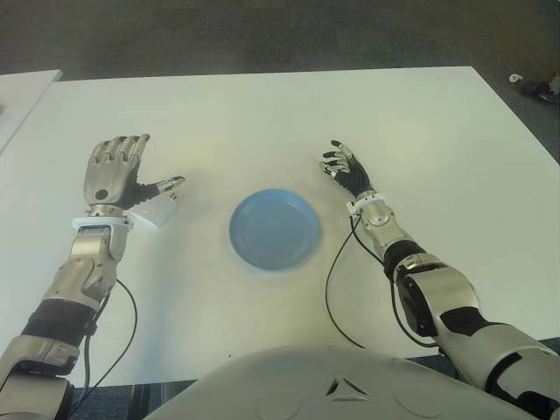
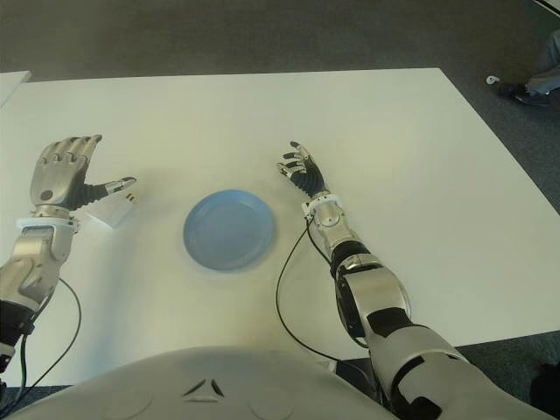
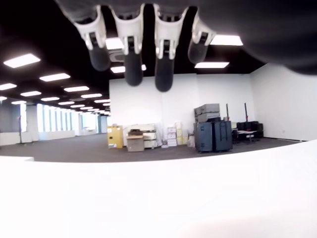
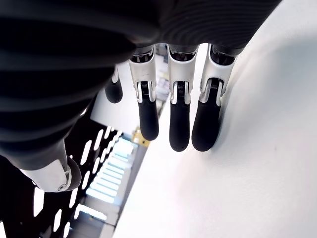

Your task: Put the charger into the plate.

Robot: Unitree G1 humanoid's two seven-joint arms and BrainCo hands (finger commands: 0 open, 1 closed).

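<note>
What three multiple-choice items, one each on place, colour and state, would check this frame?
1. Where is the charger?
A. in the plate
B. on the table beside the left hand
C. in the right hand

2. What colour is the plate?
A. blue
B. red
C. green

3. How is the right hand?
A. gripping the charger
B. open, holding nothing
C. pressed on the plate

Answers: 1 B, the white block lies under the left thumb; 2 A, the dish is blue; 3 B, its fingers are spread and empty.

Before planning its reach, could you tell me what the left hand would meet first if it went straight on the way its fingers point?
Nothing, it seems: the left hand points over bare white table toward the far edge. The charger lies beside its thumb.
</note>
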